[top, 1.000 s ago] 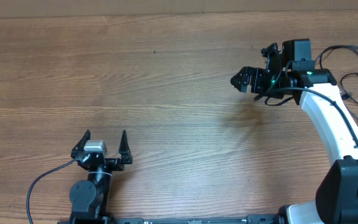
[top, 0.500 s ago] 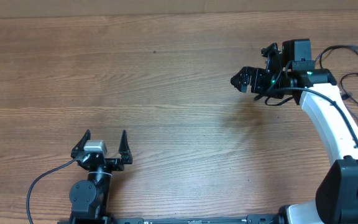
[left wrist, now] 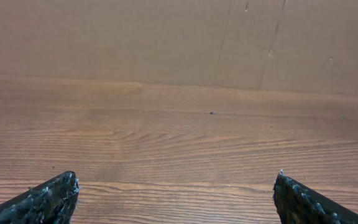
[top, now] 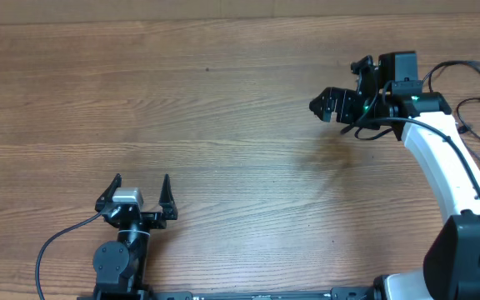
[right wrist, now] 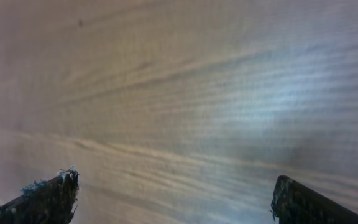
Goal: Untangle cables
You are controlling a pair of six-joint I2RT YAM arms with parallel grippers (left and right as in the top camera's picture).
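Observation:
Thin black cables (top: 478,99) lie as loose strands at the table's far right edge, partly behind the right arm; one strand ends in a small plug (top: 460,103). My right gripper (top: 341,87) hovers over the table at the upper right, just left of those strands, open with nothing between its fingers. My left gripper (top: 140,185) sits near the front edge at the lower left, far from the cables, also open and empty. The left wrist view shows only bare wood between the left gripper's (left wrist: 176,186) tips. Only blurred wood lies between the right gripper's (right wrist: 176,186) tips in its own view.
The wooden table (top: 223,125) runs across the whole view. A brown cardboard wall (left wrist: 166,37) stands along its far edge. The right arm's white link (top: 440,158) reaches in from the lower right. A thicker black cable (top: 57,242) loops from the left gripper's wrist camera.

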